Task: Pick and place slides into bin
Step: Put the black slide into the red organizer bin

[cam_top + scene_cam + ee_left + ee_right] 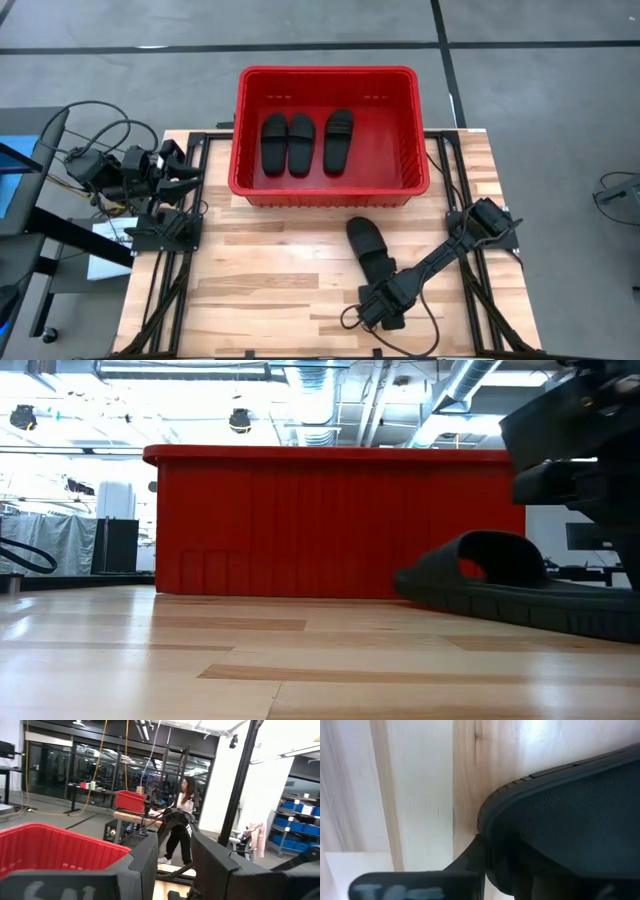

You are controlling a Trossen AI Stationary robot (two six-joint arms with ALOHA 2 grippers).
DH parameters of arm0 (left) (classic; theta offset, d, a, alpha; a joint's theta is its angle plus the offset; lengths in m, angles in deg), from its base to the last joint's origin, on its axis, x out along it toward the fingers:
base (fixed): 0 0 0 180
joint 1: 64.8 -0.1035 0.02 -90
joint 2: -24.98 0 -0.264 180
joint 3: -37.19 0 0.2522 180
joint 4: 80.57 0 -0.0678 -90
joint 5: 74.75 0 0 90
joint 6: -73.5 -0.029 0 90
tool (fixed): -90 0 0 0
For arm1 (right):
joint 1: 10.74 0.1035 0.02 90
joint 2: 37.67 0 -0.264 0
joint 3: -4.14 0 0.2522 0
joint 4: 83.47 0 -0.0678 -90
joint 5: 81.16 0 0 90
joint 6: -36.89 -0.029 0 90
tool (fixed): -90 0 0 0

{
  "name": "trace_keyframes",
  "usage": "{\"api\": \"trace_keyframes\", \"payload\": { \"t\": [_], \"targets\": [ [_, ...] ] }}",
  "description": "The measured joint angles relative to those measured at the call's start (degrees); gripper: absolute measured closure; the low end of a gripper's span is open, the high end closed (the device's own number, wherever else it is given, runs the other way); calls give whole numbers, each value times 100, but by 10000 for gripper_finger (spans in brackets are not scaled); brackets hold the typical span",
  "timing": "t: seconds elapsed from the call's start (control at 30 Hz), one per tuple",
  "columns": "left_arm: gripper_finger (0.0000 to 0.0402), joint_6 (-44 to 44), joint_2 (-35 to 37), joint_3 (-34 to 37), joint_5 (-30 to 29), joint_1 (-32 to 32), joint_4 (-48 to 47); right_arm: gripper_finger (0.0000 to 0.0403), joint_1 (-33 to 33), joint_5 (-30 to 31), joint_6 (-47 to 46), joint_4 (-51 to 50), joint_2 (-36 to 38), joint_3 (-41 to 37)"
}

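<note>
Three black slides (301, 143) lie side by side on the floor of the red bin (330, 72), which stands at the table's far middle. A further slide (368, 245) lies sole-down on the wood just in front of the bin, strap (495, 555) up. My right gripper (386, 300) stands over that slide's near end, pointing down and shut on it. My left gripper (193, 172) waits raised at the table's far left, mostly shut, beside the bin's left wall (50, 845), with nothing between its fingers. My right gripper comes from above, pointing down, at the slide's rounded near end (492, 820). One finger (467, 867) lies against the sole's side rim; the other is over the sole's upper face. The fingers lie across the slide. The slide rests flat on the table.
Black frames of the arm bases run along the table's left (165, 260) and right (485, 280) sides. Bare wood (270, 290) stretches left of the loose slide. A cable loop (415, 335) lies near the table's near edge. A person (182, 820) stands in the room beyond.
</note>
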Motion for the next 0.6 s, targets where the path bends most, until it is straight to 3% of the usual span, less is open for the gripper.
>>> {"api": "trace_keyframes", "payload": {
  "t": [0.43, 0.6],
  "targets": [
    [294, 4, 0, 0, 94, -2, -134, 381, 2, -119, -405, -516, -226, 718],
    [294, 47, 0, 0, 94, -1, -165, 388, -4, -123, -655, -122, -252, 994]
  ]
}}
